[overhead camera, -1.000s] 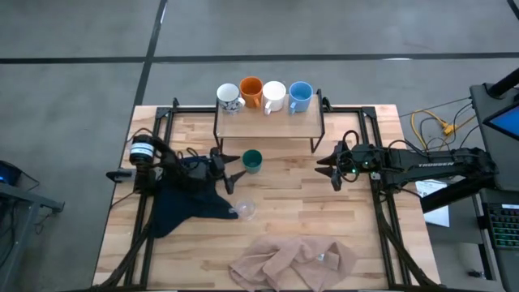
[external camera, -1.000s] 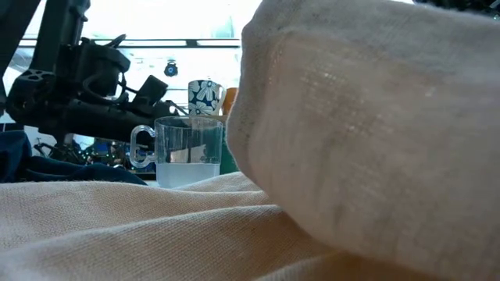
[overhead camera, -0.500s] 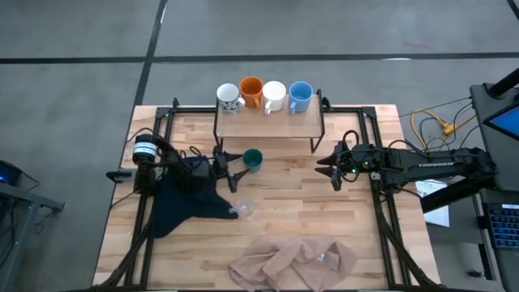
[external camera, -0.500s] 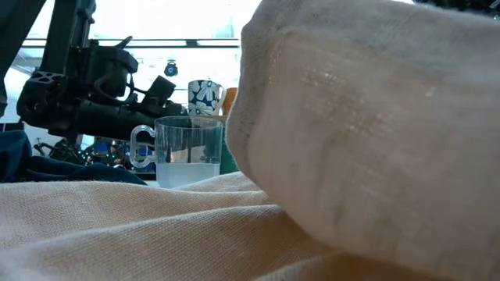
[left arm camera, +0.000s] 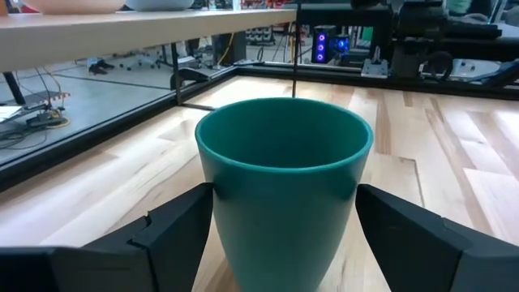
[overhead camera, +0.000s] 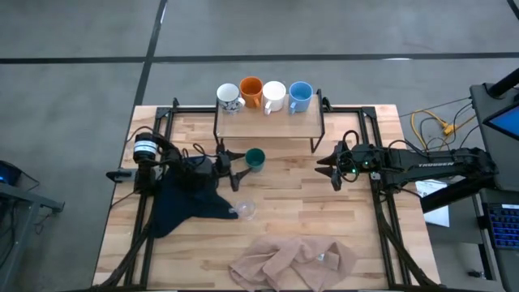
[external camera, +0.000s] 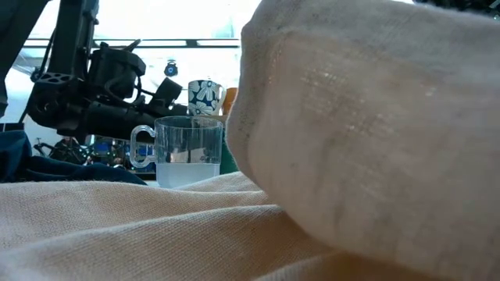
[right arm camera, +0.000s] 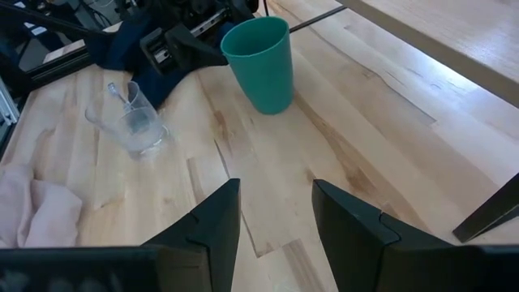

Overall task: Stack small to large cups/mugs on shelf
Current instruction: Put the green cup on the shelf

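Step in hand: holding green mug [overhead camera: 255, 159] above bench [overhead camera: 340, 243], just in front of shelf [overhead camera: 268, 123]. Left end effector [overhead camera: 229, 168] spread wide, fingers either side of mug, clamped. Next: clear shelf edge. Mug upright, teal, tapered, empty. Right end effector [overhead camera: 328, 171] part-open, holding nothing, waiting well right of mug.

Shelf [overhead camera: 268, 122]: small light-wood board on thin black legs, at the bench's far edge. 4 mugs upright in a row on it, touching or nearly so: white with dark pattern [overhead camera: 229, 98], orange [overhead camera: 251, 92], plain white [overhead camera: 273, 96], light blue [overhead camera: 300, 96]. Dark green mug [overhead camera: 255, 159]: upright in the left gripper, above the bench just in front of the shelf, empty. Clear glass cup [overhead camera: 246, 211]: upright on the bench nearer the front, well apart from the shelf.
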Robot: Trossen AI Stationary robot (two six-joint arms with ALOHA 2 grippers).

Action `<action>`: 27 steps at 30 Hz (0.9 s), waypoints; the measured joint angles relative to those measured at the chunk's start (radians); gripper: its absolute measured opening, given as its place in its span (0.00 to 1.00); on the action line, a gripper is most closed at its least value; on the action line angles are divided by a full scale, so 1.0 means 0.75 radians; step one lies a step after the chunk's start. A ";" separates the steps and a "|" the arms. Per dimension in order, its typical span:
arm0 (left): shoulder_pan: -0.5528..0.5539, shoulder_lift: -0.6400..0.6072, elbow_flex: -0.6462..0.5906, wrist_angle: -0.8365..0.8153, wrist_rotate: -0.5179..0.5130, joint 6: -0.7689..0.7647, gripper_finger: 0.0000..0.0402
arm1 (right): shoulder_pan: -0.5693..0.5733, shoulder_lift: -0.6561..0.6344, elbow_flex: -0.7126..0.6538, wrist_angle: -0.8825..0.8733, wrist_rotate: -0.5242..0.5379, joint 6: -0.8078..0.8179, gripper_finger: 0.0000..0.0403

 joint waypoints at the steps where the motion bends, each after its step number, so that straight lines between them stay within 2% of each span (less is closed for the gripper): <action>1: 0.000 0.000 0.006 -0.009 0.000 -0.001 0.72 | 0.000 0.000 0.000 0.000 0.000 0.000 0.37; 21: 0.001 0.000 0.028 -0.053 0.001 -0.009 0.72 | 0.000 0.001 0.000 0.000 -0.001 0.000 0.37; 27: 0.001 0.000 0.028 -0.065 0.001 -0.041 0.64 | 0.000 0.000 0.000 0.000 -0.001 0.000 0.37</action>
